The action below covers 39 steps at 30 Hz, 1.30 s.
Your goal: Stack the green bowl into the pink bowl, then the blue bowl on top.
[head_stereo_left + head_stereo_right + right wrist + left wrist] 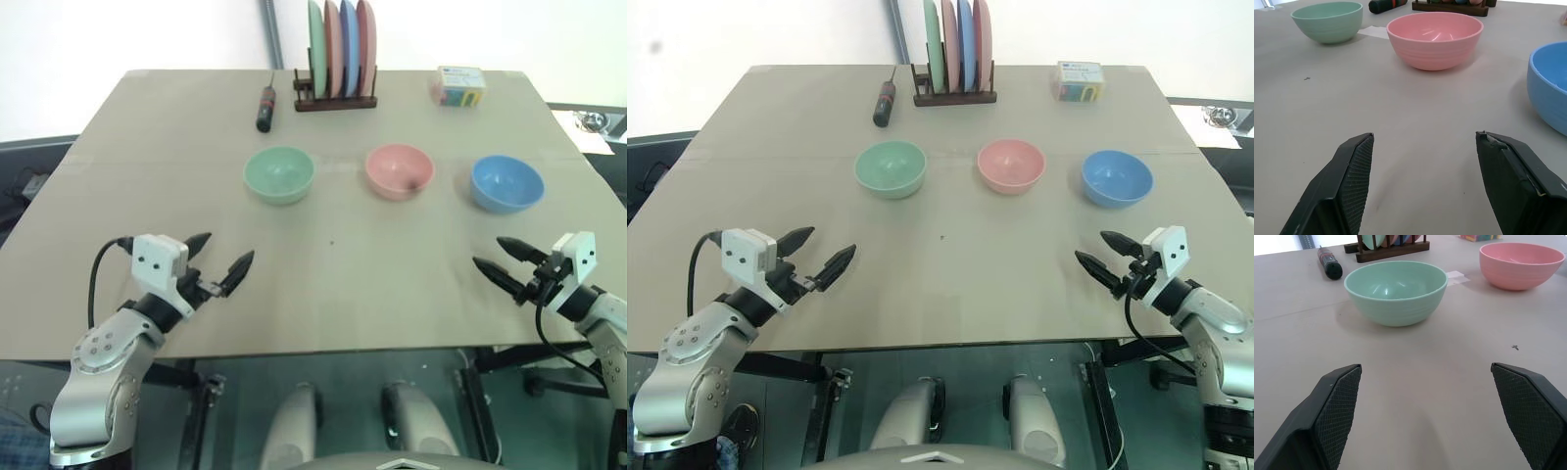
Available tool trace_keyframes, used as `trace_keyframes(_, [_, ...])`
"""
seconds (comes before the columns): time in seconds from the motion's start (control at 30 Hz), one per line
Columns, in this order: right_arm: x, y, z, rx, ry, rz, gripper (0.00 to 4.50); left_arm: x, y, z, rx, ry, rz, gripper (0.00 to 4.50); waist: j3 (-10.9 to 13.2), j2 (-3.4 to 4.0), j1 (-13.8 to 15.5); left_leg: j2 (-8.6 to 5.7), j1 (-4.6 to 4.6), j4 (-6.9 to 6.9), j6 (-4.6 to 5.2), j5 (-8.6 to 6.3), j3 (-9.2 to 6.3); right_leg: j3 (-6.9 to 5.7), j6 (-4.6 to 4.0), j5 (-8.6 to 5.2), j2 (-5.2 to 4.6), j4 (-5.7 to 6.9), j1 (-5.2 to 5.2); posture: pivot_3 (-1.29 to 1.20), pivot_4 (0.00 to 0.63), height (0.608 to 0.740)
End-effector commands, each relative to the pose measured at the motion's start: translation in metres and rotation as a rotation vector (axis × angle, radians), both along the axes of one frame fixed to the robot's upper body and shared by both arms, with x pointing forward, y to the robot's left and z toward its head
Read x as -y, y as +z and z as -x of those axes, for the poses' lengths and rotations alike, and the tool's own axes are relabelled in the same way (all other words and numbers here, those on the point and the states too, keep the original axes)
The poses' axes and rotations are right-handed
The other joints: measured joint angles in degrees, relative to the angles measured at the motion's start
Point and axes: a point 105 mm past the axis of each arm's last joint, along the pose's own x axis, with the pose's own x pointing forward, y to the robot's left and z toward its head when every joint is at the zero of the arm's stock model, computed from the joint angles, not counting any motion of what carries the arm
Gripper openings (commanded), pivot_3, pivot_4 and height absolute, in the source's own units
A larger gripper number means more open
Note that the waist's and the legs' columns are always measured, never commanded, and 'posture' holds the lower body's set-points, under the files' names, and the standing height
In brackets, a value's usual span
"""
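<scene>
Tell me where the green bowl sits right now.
In the left eye view the green bowl stands upright on the table, leftmost in the row of three, apart from the pink bowl beside it and ahead of the open left gripper.

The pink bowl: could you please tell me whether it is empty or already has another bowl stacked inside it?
Empty. The pink bowl stands upright with a bare interior, while the green bowl and the blue bowl sit apart on either side of it.

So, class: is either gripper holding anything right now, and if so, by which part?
Nothing is held. The left gripper and right gripper are both open and empty, short of the green bowl, pink bowl and blue bowl.
</scene>
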Motion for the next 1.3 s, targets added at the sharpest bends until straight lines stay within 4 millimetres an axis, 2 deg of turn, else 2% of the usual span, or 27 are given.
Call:
trace_keyframes(0.03, [0.003,0.017,0.002,0.07,-0.006,0.014,3.46,0.008,0.016,0.002,0.067,-0.044,-0.008,4.5,0.0,0.0,0.0,0.0,0.0,0.0,0.0,0.0,0.0,0.0,0.0,0.0,0.0,0.0,0.0,0.0,0.15,0.74])
trace_keyframes(0.43, [0.003,0.021,0.001,0.084,-0.012,0.024,3.46,0.019,0.018,-0.001,0.077,-0.089,0.033,4.5,0.0,0.0,0.0,0.0,0.0,0.0,0.0,0.0,0.0,0.0,-0.01,0.01,0.0,0.01,0.0,0.0,0.15,0.74])
trace_keyframes(1.0, [-0.003,0.02,0.001,0.03,-0.004,0.033,3.46,0.024,0.019,0.0,0.083,-0.119,0.056,4.5,0.0,0.0,0.0,0.0,0.0,0.02,0.0,0.0,0.0,0.0,-0.03,0.02,0.0,0.02,0.01,0.0,0.15,0.74])
trace_keyframes(1.2, [-0.025,0.046,-0.008,0.069,0.067,0.055,3.46,0.027,0.02,0.0,0.086,-0.139,0.075,4.5,0.0,0.0,-0.1,0.0,0.03,0.03,0.0,0.0,0.02,0.02,-0.03,0.02,0.01,0.05,0.01,0.0,0.15,0.74])
trace_keyframes(1.3, [-0.041,0.065,-0.02,0.114,0.127,0.101,3.46,0.028,0.022,0.0,0.094,-0.142,0.087,4.5,0.0,0.0,-0.1,0.0,0.01,0.06,0.0,0.0,0.0,0.02,-0.03,0.02,0.02,0.05,0.01,0.0,0.15,0.74])
